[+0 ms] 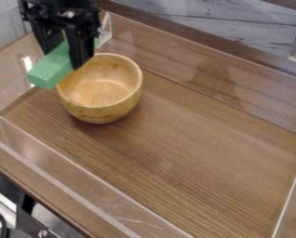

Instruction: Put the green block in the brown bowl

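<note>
The green block (47, 69) hangs in the air, held between the black fingers of my gripper (63, 48), which points down and is shut on it. Its lower end sticks out to the left. It hangs just left of the brown bowl (100, 90), above the bowl's left rim and the table beside it. The wooden bowl stands upright on the table with nothing inside. The block's upper end is hidden by the fingers.
The wooden table (200, 139) is ringed by a clear plastic wall (63, 177) along the front and left sides. A crumpled bit of clear plastic (107, 28) lies behind the bowl.
</note>
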Available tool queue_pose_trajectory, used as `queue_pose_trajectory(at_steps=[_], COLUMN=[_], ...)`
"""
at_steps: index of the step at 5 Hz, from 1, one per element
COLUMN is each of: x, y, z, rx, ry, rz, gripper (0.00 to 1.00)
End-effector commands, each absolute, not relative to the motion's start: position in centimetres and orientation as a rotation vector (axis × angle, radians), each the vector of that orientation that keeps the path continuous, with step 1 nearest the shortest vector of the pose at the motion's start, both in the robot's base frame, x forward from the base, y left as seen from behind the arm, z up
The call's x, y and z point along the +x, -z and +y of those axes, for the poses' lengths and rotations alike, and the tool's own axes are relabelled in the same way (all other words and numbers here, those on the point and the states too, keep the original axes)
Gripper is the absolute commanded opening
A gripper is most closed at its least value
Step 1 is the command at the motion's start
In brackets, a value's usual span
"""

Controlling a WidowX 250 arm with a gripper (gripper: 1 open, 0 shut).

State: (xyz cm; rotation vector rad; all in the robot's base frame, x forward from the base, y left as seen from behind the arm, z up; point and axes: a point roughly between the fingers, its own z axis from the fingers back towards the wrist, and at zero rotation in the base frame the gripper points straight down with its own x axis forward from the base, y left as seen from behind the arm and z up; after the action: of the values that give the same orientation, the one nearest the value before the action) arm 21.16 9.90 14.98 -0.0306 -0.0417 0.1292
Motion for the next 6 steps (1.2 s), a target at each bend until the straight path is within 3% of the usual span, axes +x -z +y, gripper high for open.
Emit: queue_pose_trajectory(at_steps=[1, 4, 6], x=[21.7, 23.7, 25.3], y=[-14.2, -10.2, -9.5], z=[10.1, 10.8, 9.9], rx=[-0.013, -0.01, -0.009], ry=[-0.091, -0.049, -0.035], rz=[-0.087, -0.127, -0.152], gripper=[0.0, 0.0, 0.0])
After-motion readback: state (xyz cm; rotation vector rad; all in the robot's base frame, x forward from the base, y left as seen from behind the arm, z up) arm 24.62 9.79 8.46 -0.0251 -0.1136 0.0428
